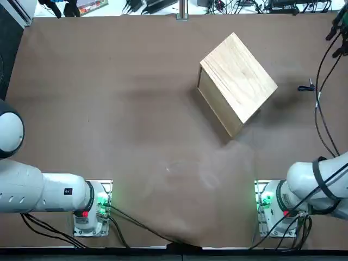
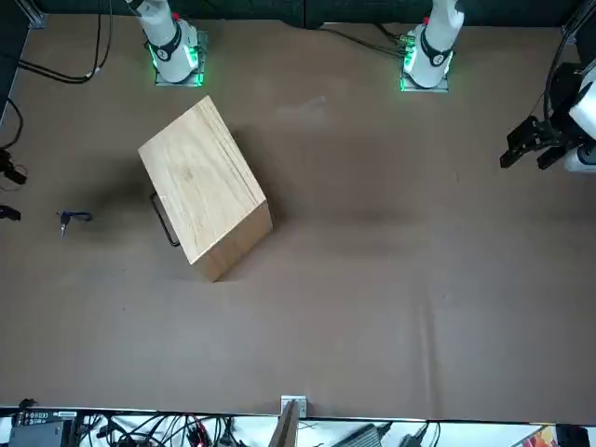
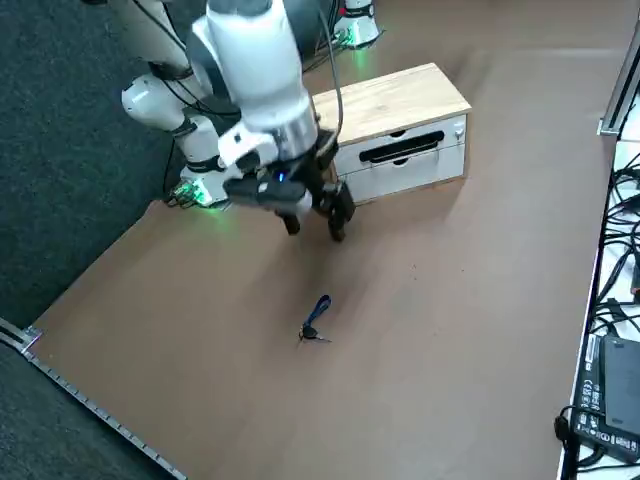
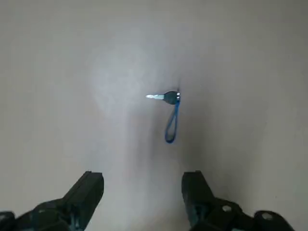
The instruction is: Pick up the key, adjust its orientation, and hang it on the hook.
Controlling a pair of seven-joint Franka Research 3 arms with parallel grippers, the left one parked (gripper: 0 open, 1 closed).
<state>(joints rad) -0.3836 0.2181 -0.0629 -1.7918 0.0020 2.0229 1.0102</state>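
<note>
key point(image 4: 170, 97) points forward (end effector point(image 4: 143, 174) nearby)

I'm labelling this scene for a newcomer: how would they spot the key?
Find the wooden box on the brown table. The key lies apart from it, below the right gripper, told from nearby black cables by its blue loop and silvery blade.

right gripper point(image 1: 331, 47) near tabletop point(image 1: 136, 119)'s far right corner, cut off by top view's edge, right arm point(image 3: 262, 80) cropped in side view, box point(image 1: 239, 79) drawer fronts hidden from above, key point(image 4: 170, 97) teeth too small to tell
</note>
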